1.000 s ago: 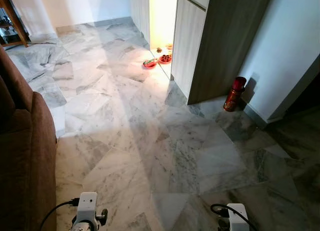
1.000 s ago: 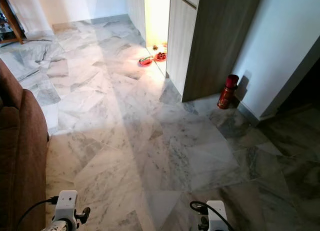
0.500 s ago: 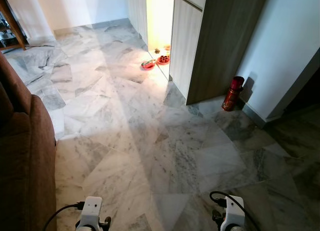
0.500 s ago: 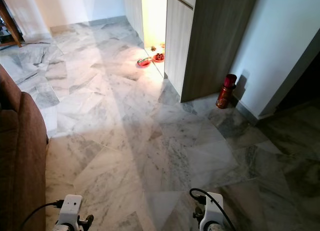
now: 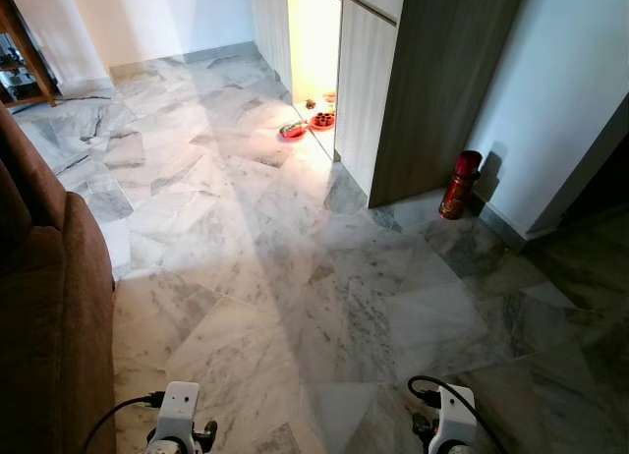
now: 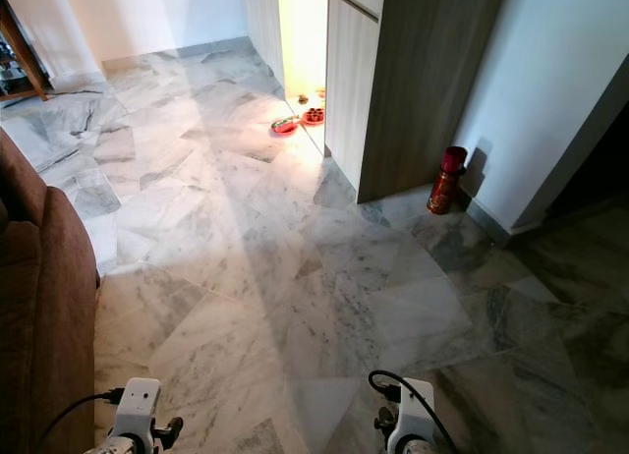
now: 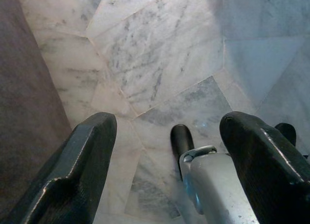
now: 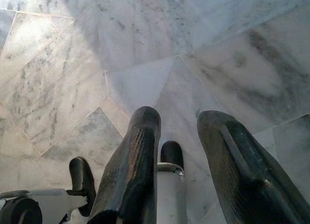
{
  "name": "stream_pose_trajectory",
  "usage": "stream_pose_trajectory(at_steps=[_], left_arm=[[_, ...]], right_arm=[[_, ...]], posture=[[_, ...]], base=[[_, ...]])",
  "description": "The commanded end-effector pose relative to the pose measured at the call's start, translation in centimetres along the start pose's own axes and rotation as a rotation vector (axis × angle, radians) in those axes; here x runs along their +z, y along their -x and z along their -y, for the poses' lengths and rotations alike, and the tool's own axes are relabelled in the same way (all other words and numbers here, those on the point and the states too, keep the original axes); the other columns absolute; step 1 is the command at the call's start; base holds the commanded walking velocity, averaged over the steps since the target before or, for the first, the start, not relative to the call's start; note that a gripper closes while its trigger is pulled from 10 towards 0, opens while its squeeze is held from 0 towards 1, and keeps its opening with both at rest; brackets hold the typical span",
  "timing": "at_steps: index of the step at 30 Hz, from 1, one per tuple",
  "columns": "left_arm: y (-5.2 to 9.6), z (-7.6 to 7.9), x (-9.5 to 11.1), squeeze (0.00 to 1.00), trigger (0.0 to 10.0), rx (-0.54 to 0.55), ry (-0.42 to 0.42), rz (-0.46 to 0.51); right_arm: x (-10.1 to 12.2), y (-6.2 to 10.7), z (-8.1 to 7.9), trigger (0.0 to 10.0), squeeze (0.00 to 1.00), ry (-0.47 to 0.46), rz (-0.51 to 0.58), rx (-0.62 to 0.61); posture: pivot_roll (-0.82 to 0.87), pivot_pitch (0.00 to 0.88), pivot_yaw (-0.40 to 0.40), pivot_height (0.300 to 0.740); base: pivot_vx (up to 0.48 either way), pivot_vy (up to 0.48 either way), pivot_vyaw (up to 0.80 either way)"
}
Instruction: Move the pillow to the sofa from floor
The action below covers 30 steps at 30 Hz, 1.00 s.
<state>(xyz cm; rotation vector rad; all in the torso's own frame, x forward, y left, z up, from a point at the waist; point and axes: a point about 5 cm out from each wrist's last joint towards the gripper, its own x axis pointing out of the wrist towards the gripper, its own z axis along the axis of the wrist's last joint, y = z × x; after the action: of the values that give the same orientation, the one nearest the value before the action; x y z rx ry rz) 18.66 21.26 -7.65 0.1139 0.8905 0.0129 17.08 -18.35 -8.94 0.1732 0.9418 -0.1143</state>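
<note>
The brown sofa [image 5: 49, 316] stands along the left, its arm nearest me, and in the left wrist view its side [image 7: 29, 103] runs beside the floor. My left gripper [image 7: 167, 124] hangs low over the marble floor [image 5: 295, 277] close to the sofa, open with nothing between its fingers. My right gripper [image 8: 180, 116] also points down at bare marble, open with a narrower gap and nothing held. Both arms' white wrists [image 5: 177, 415] [image 5: 452, 420] sit at the bottom edge of the eye views.
A tall wooden cabinet [image 5: 432, 90] stands ahead on the right with a lit niche beside it. Red bowls [image 5: 295, 129] lie on the floor there. A red fire extinguisher [image 5: 460, 184] leans by the white wall. A wooden furniture leg [image 5: 20, 41] is at far left.
The whole picture has shifted slightly, so the camera moved. The right wrist sits a little higher in the eye views than one second ago. Nothing on the floor has moved.
</note>
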Motion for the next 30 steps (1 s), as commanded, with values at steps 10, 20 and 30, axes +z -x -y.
stream_pose_trajectory(at_steps=[10, 20, 30], left_arm=[[0.4, 0.2, -1.8, 0.0, 10.0, 0.01, 0.009, -0.063], [0.3, 0.2, -1.3, 0.0, 10.0, 0.001, -0.006, -0.043], [0.1, 0.2, -0.8, 0.0, 10.0, -0.002, -0.023, -0.04]], right_arm=[[-0.2, 0.0, -0.1, 10.0, 0.0, 0.047, -0.009, 0.023], [-0.4, 0.1, -0.4, 10.0, 0.0, 0.06, -0.011, 0.038], [-0.7, 0.1, -0.6, 10.0, 0.0, 0.06, -0.018, 0.043]], posture=[[-0.02, 0.038, -0.006, 0.74], [-0.01, 0.026, -0.003, 0.74], [-0.01, 0.011, 0.005, 0.74]], base=[[0.0, 0.0, 0.53], [0.0, 0.0, 0.8], [0.0, 0.0, 0.8]])
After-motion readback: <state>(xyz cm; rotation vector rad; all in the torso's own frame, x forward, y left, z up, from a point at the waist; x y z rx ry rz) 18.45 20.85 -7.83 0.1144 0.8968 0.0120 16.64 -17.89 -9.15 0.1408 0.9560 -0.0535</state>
